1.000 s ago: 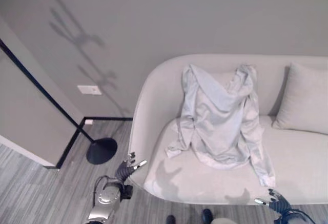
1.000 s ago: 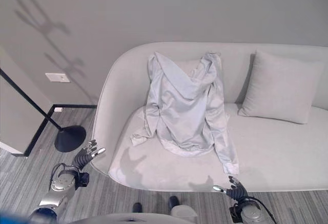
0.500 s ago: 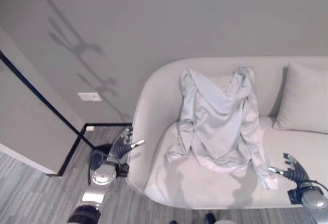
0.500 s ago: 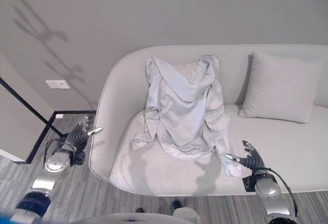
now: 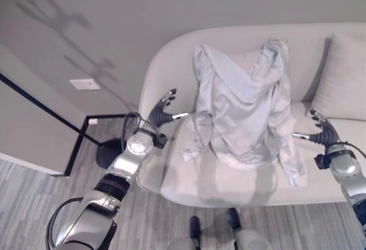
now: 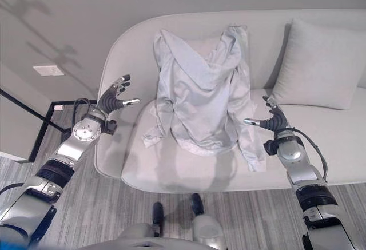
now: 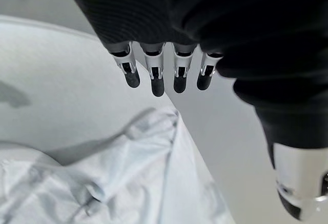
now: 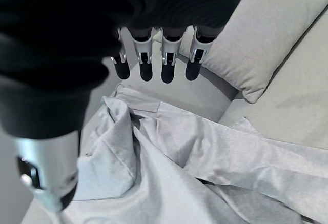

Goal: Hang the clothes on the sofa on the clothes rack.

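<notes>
Clothes rack: black pole [image 6: 23, 103] cut off at left frame edge, round base [image 5: 108, 151] largely hidden behind left arm. Cushion [image 6: 317, 61] cut off at right edge.

Pale grey-blue hooded garment [image 6: 200, 92] draped over sofa [image 6: 171, 173] backrest, spilling onto seat; crumpled, folds deep, sleeves trailing left and right.

Left hand [image 6: 113, 98] over sofa's left armrest, fingers spread, grasping nothing.

Right hand [image 6: 273, 119] just right of right sleeve, fingers extended, released.
</notes>
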